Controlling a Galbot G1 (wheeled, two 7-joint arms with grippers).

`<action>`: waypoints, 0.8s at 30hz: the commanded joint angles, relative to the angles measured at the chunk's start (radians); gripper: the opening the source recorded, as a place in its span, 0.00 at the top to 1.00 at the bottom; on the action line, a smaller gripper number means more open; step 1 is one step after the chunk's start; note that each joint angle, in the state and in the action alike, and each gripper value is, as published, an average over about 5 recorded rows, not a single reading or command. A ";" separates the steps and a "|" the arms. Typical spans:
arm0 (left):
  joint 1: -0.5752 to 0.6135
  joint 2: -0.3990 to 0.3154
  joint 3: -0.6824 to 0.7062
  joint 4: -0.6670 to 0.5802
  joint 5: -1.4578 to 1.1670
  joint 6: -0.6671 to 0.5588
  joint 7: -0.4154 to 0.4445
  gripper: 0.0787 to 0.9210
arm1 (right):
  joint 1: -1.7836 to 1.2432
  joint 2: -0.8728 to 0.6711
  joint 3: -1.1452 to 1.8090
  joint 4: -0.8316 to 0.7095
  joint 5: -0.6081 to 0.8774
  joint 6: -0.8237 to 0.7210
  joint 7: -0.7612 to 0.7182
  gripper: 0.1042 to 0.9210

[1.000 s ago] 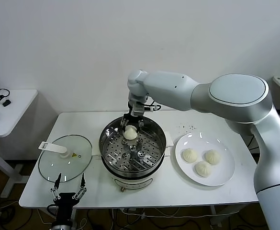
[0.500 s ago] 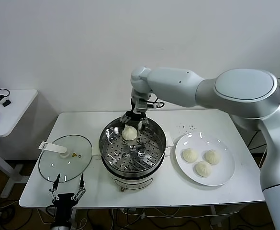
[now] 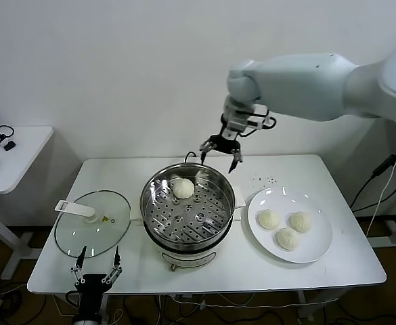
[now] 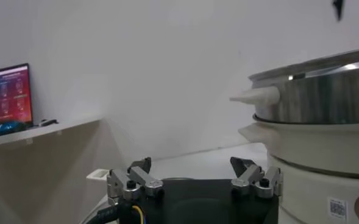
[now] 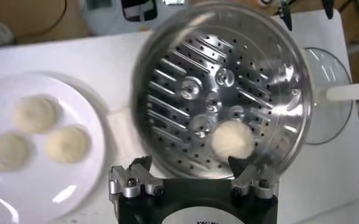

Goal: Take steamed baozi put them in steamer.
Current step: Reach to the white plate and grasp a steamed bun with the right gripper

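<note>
Right gripper (image 3: 218,153) hanging wide open and empty above the steamer's (image 3: 187,205) far rim, one baozi (image 3: 183,189) sitting inside; left gripper (image 3: 97,264) idling open at the table edge.

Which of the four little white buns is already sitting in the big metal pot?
The single small white pleated bun lying on the perforated tray at the back of the shiny steel steamer pot. The other three buns sit together on the flat white round plate.
</note>
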 commanded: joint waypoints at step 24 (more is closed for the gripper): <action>-0.014 0.005 -0.010 0.039 0.022 -0.011 -0.008 0.12 | -0.219 -0.363 -0.015 0.225 0.146 -1.055 0.148 0.12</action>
